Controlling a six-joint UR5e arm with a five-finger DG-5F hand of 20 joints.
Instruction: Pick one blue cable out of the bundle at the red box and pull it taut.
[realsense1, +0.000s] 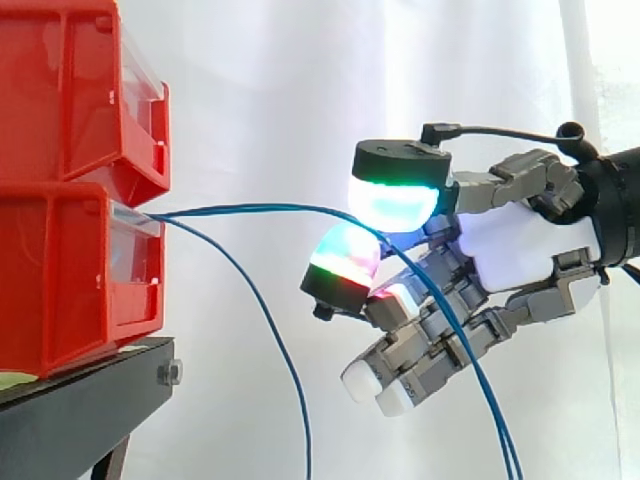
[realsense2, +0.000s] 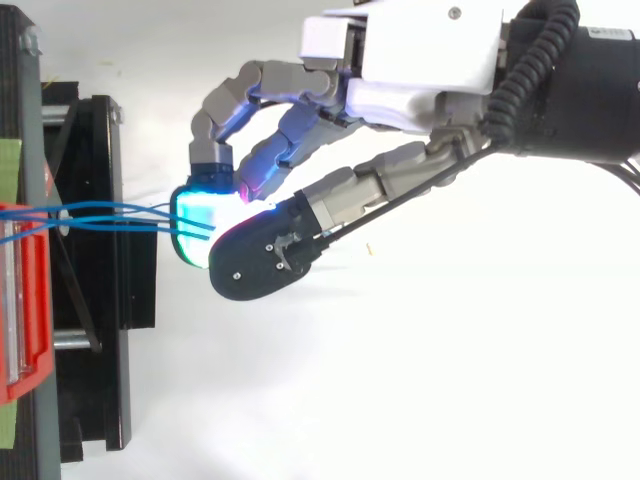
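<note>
Side view: three blue cables (realsense1: 240, 208)

Looks like a robotics lab or test bench to me, definitely not anyone's home or a shop. The whole background is a plain white curtain (realsense1: 260, 100), the kind you hang up to keep a camera view clean. On the left there are red bins (realsense1: 60, 120) stacked on a black stand (realsense1: 90, 395) with a bolt (realsense1: 168, 373) in its edge, so it's rigged hardware, not furniture. Then there's a robot hand (realsense1: 520, 250) with glowing fingertip pads (realsense1: 395, 200) on a black arm, two pads closed on blue cables (realsense1: 250, 209) that run out of the lower bin. The top view has the same bare white floor and black framing.
</note>
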